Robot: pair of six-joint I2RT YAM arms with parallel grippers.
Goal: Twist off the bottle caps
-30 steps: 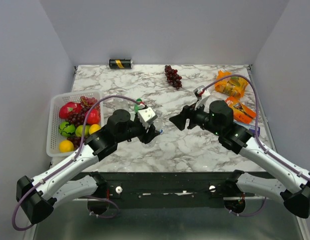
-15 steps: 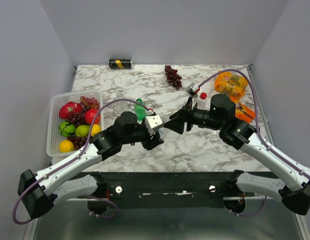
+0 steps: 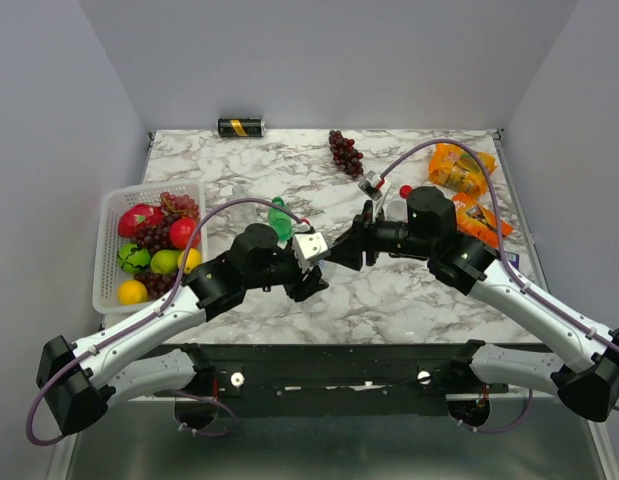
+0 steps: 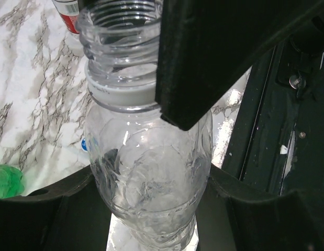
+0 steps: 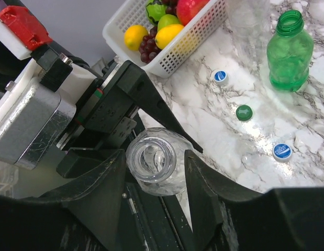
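The left gripper (image 4: pixel 151 206) has its jaws clamped on the body of the clear bottle (image 4: pixel 146 157), holding it off the table (image 5: pixel 203 104), to the right of the white basket (image 5: pixel 172 57) and nearer the front edge. The bottle's threaded neck is bare. The right gripper (image 5: pixel 154 157) has its jaws apart on either side of that open mouth. The green bottle (image 5: pixel 290 52) stands uncapped just right of the basket, with a green cap (image 5: pixel 244 112) and two blue caps (image 5: pixel 220 77) lying beside it.
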